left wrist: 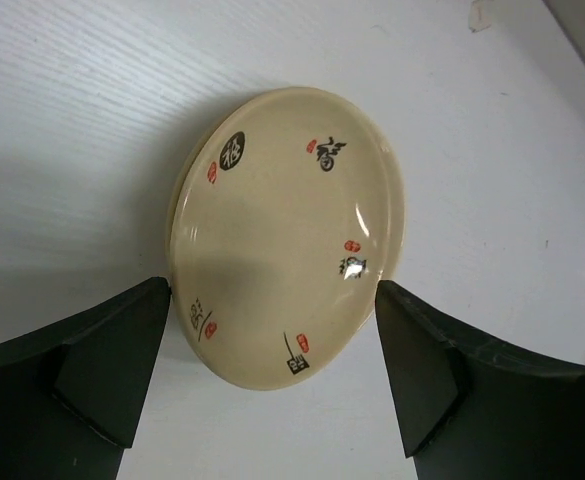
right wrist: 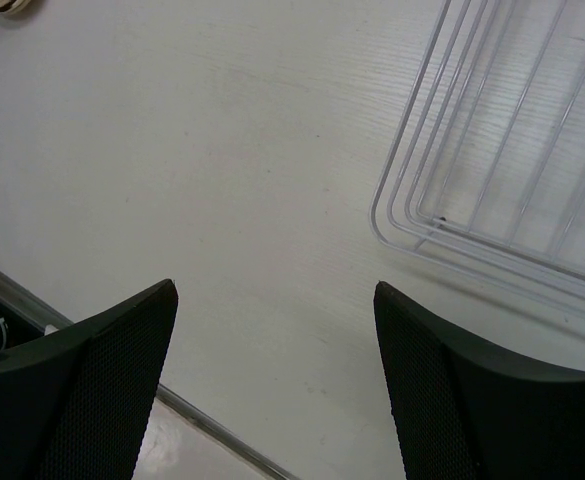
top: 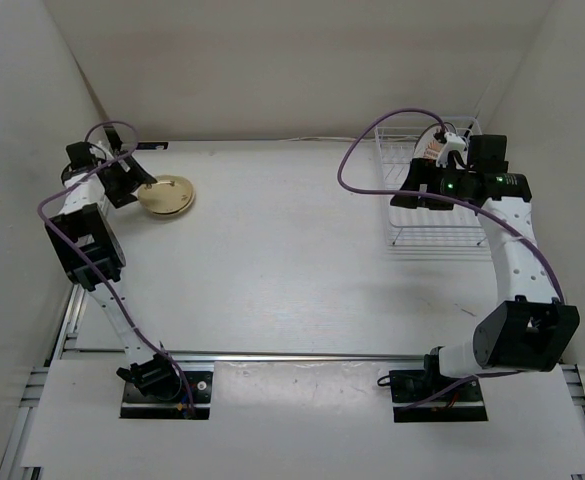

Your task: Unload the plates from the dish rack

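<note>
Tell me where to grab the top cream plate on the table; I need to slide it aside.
Take the cream plate by its rim, from above, at the edge nearest the open left gripper. It lies flat and face up on another cream plate, so the raised lip is likely the only part that two fingers can pinch.

Right gripper [right wrist: 275, 300]: both dark fingers spread wide, nothing between them. Below it, bare white table [right wrist: 222, 150]. Corner of the white wire dish rack [right wrist: 512, 140] upper right. Metal rail [right wrist: 32, 300] along table edge, lower left.
</note>
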You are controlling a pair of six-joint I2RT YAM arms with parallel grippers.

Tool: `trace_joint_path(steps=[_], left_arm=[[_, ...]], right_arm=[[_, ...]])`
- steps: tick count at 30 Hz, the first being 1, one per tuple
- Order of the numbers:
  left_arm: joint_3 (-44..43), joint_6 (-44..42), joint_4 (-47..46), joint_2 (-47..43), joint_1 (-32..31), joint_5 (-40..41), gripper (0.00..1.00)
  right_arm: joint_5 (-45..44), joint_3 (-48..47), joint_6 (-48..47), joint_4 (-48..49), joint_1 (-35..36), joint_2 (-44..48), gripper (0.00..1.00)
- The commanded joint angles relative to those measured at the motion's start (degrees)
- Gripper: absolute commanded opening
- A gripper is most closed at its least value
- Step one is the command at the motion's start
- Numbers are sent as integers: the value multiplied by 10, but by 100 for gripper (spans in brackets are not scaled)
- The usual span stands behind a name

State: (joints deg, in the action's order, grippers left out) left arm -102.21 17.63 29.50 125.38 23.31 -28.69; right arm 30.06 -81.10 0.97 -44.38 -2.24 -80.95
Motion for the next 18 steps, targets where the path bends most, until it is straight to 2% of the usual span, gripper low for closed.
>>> trace_joint_path(steps=[1,5,8,9,11,15,18], left_arm=[[22,-15,2,-47,-8,39,94],[35,-30,8,-47,-14,81,94],[40,-36,14,-59,-14,119,94],[40,-37,19,-59,-14,129,94],[47,-37,19,-88,-14,144,94],[65,-16,24,-162,-14,127,94],[103,-16,24,-247,-20,95,94]], right_arm=[[16,1,5,25,-1,16,82],[16,1,5,25,-7,16,82],[-32,-5,16,38,-7,16,82],[-63,-14,16,38,-7,9,82],[-184,-29,21,53,-7,-8,82],[-384,-93,-6,75,-7,-61,82],[-439,-150,-25,97,-7,-120,82]])
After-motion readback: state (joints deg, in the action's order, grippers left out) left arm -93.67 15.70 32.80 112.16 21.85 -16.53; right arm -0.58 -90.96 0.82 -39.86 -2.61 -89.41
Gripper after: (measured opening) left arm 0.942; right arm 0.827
